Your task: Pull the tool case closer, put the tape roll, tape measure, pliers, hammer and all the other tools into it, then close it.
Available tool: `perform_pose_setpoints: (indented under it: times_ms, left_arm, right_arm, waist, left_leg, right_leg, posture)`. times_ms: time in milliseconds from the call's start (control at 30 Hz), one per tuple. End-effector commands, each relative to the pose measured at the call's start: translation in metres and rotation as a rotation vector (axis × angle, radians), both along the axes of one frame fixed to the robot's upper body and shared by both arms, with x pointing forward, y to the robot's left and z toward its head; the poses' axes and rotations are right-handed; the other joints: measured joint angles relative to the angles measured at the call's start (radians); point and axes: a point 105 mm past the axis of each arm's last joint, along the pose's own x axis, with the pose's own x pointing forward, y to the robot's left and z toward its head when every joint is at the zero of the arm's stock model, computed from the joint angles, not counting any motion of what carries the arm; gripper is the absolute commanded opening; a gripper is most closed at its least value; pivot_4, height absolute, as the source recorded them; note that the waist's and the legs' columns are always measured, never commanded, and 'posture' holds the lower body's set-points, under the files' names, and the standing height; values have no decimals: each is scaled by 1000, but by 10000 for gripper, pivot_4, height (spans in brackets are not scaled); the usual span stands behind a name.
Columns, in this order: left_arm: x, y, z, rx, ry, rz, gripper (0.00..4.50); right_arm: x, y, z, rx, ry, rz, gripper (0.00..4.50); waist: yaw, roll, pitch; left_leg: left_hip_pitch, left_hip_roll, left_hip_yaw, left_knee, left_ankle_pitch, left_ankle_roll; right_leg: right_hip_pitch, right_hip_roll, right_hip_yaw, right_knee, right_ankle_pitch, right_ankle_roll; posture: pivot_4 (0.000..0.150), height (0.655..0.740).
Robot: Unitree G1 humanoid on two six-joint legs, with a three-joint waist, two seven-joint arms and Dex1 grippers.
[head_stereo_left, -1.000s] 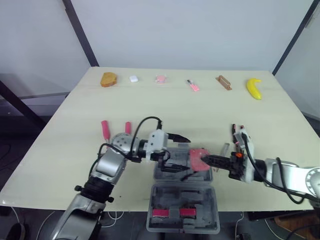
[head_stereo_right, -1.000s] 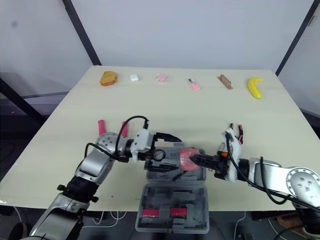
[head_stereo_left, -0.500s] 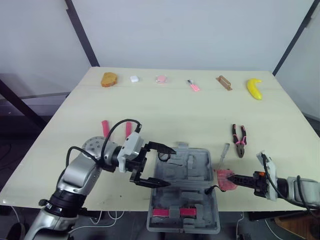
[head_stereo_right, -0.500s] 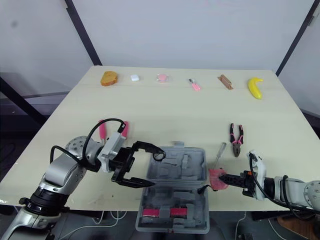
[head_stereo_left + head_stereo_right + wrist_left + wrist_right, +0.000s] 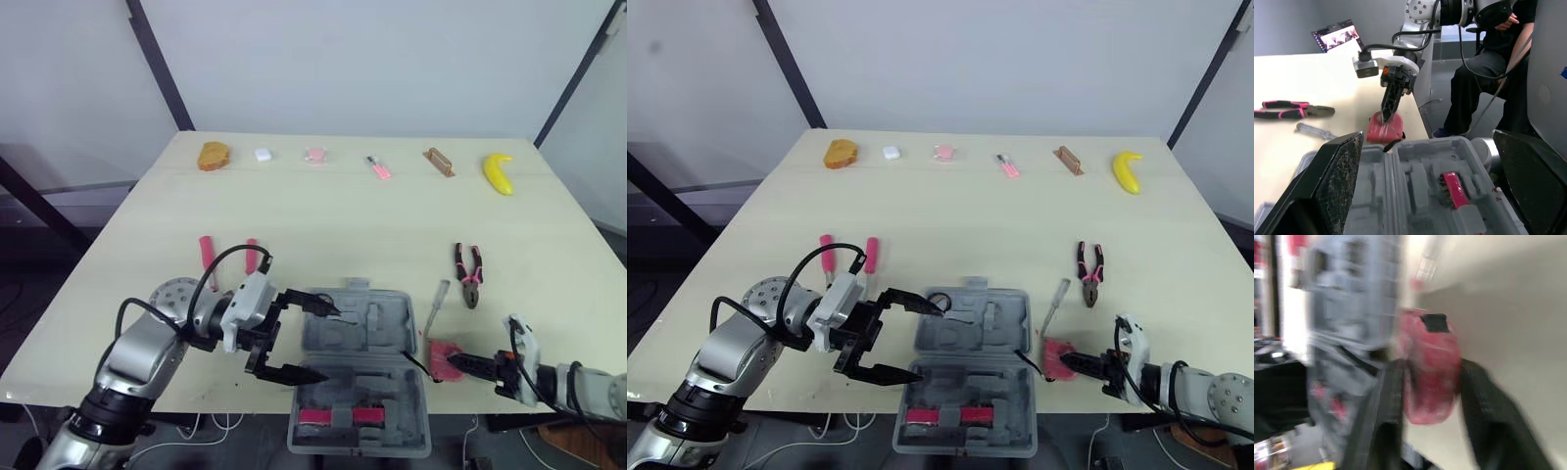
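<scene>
Case (image 5: 362, 333) lies open, mostly unfilled, at the counter's (image 5: 343, 215) near edge, left pincer (image 5: 328, 343) spread beside it, right pincer (image 5: 455, 361) pinching the tape measure (image 5: 443, 354) alongside, pliers (image 5: 469, 271) and screwdriver (image 5: 437, 299) unpacked.

I see a row along the table's (image 5: 323, 215) far edge, left to right: brown pastry (image 5: 213, 155), small white case (image 5: 262, 154), pink round item (image 5: 314, 155), pink stick (image 5: 378, 167), brown block (image 5: 438, 162), banana (image 5: 498, 173). Left wrist view: seated person (image 5: 1484, 63) just off the table edge, lit screen (image 5: 1338, 35) further back.
</scene>
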Motion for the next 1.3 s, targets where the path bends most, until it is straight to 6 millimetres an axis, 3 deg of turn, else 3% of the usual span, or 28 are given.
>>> perform_pose_setpoints:
  times_ms: [33, 100, 300, 500, 633, 767, 1167, 1300]
  left_arm:
    - [-4, 2, 9, -5, -49, -21, 45000]
    - [-5, 4, 10, -4, -47, -21, 45000]
    - [-6, 10, 11, -7, -45, -7, 45000]
    - [-6, 17, 15, -21, -62, -2, 45000]
    - [-8, 22, 17, -14, -99, -17, 45000]
    - [-10, 31, 20, 0, -114, 12, 45000]
    - [-14, 37, 17, 3, -115, 49, 45000]
    - [-13, 37, 17, -1, -113, 49, 45000]
  right_arm:
    - [5, -16, 17, -79, -123, 5, 36986]
    - [2, -21, 21, -106, -173, 41, 44646]
    - [-4, -15, 37, -233, -519, 287, 44646]
    - [-8, 4, 29, -388, -888, 607, 44646]
    - [-2, 5, 5, -484, -869, 734, 44646]
    - [6, 5, -9, -537, -876, 749, 44646]
    - [16, 9, -13, -563, -949, 736, 44646]
    - [14, 7, -14, -563, -959, 746, 33477]
  waist:
    - [1, 0, 0]
    - [2, 0, 0]
    - [-2, 0, 0]
    - [-1, 0, 0]
    - [0, 0, 0]
    - [0, 0, 1]
    - [0, 1, 1]
    - [0, 1, 1]
  left_leg:
    - [0, 0, 0, 0, 0, 0]
    - [0, 0, 0, 0, 0, 0]
    - [0, 0, 0, 0, 0, 0]
    - [1, 0, 2, 0, 0, 0]
    - [1, 0, 3, 0, 0, 0]
    - [1, 0, 3, 0, 0, 0]
    - [2, 0, 3, 0, 0, 0]
    - [2, 0, 3, 0, 0, 0]
  right_leg:
    - [0, 0, 0, 0, 0, 0]
    - [0, 0, 0, -1, 0, 0]
    - [0, 0, 0, -1, 0, 0]
    - [0, 0, 0, -1, 0, 0]
    - [0, 0, 0, -1, 0, 0]
    - [0, 0, 0, 0, 0, 0]
    - [0, 0, 0, 0, 0, 0]
    - [0, 0, 0, 1, 0, 0]
  posture:
    - [1500, 7400]
    - [1500, 7400]
    - [1500, 7400]
    - [1500, 7400]
    - [1500, 7400]
    - [1500, 7400]
    - [1500, 7400]
    - [1500, 7400]
